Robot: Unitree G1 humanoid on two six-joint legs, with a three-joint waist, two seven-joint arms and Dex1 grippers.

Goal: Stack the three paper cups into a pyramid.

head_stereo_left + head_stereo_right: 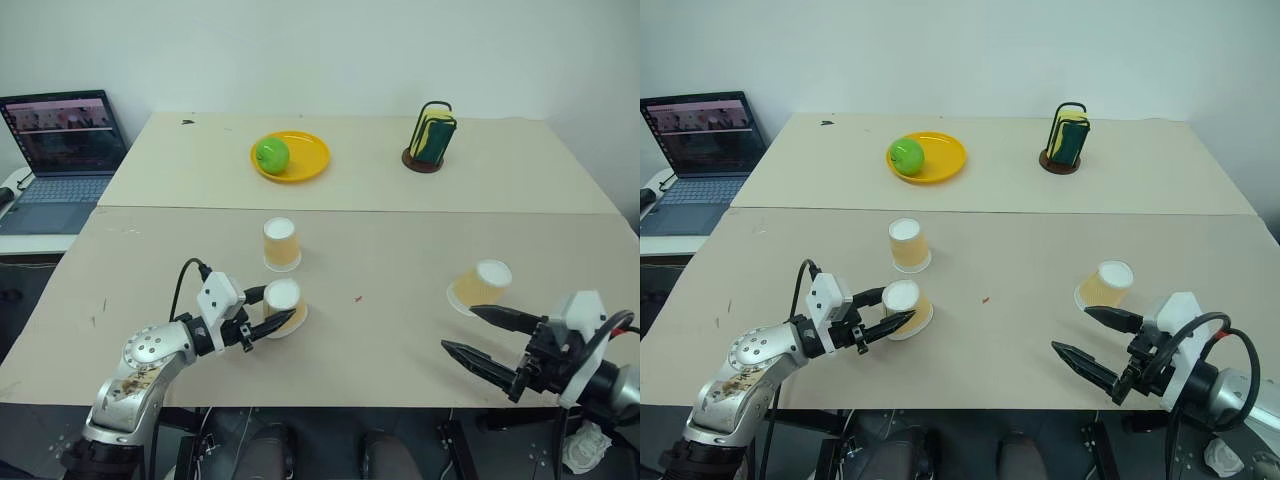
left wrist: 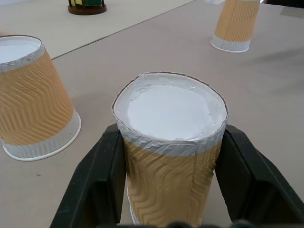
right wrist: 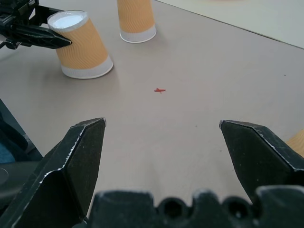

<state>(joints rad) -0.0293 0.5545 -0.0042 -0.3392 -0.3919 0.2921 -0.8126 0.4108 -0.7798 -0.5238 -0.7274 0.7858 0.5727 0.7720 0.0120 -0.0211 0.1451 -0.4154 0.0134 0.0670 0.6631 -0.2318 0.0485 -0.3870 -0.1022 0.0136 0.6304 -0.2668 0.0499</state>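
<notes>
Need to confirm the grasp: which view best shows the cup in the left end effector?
The left wrist view: the held cup sits upside down between both fingers, pressed at its sides. The eye views show it smaller, beside the left end effector. The right wrist view shows it from afar.

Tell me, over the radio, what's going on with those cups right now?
Left gripper shut on near cup. Right gripper open, empty, beside right cup. Third cup standing apart. Nothing stacked, nothing blocking.
</notes>
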